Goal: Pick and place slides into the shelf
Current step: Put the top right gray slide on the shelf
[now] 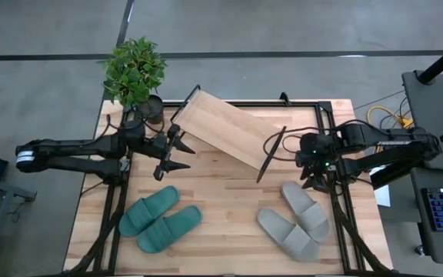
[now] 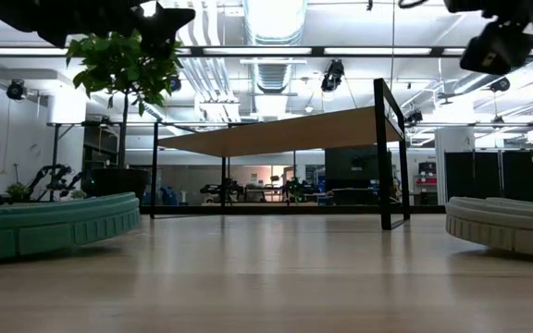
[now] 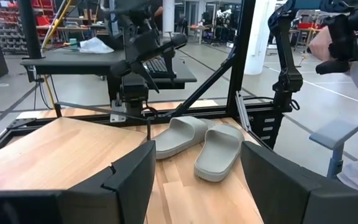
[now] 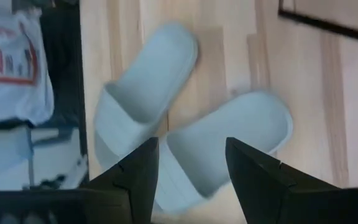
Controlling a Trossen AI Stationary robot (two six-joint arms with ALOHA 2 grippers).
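Hiding most of both pairs, low view crops slides (image 2: 49,227).

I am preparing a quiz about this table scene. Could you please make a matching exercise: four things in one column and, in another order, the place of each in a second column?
Things:
1. teal slides
2. grey slides
3. shelf
4. potted plant

Places (high view):
A. far left corner of the table
B. near side, under the right arm
C. far side, middle, lying askew
D. near side, left of centre

Pairs: 1-D, 2-B, 3-C, 4-A
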